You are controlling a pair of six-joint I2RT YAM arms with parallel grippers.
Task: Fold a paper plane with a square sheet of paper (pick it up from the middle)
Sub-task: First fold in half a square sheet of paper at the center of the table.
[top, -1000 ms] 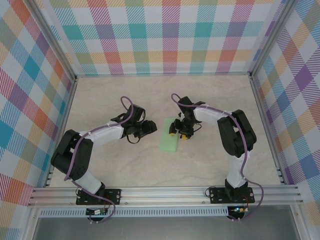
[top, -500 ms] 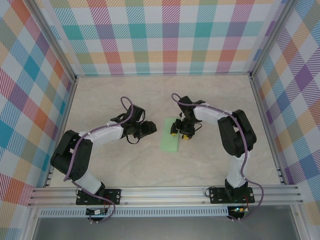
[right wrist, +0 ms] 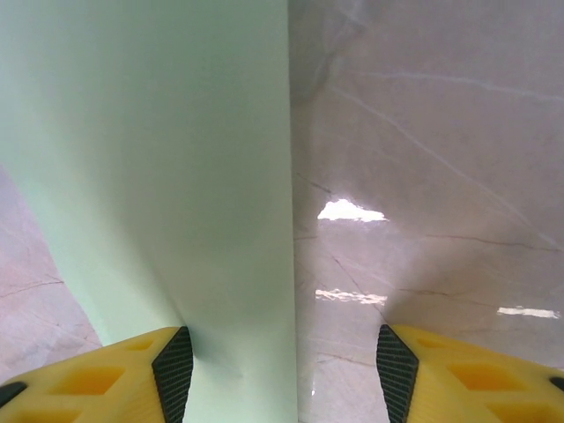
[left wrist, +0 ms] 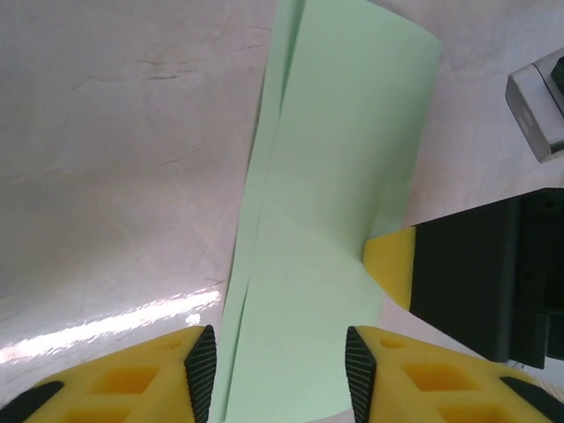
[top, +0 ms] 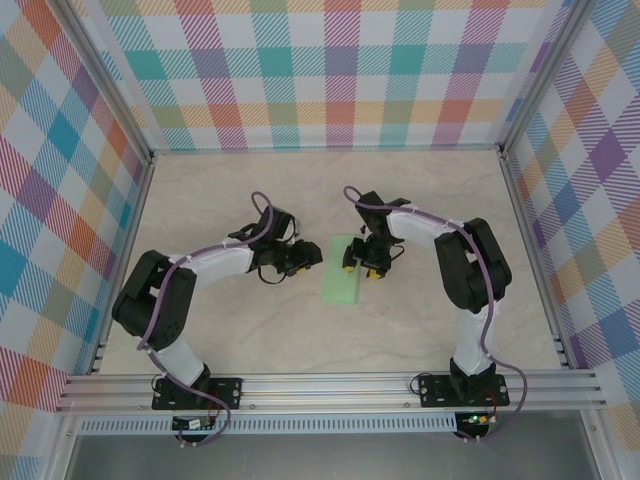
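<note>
The square sheet of paper (top: 342, 272) lies flat at the centre of the top external frame, folded into a narrow pale green strip running from upper right to lower left. In the left wrist view the sheet (left wrist: 335, 176) shows two layers, their left edges slightly offset. The left gripper (top: 308, 258) sits just left of the strip; its fingers (left wrist: 201, 370) stand moderately apart with the strip's near end between them, gripping nothing. The right gripper (top: 360, 266) sits at the strip's upper right edge, one yellow fingertip (left wrist: 392, 264) on the paper just in from that edge. Its fingers (right wrist: 172, 374) are spread wide, the left one over the paper (right wrist: 159, 176), the right one over the marble-patterned table (top: 420, 200).
</note>
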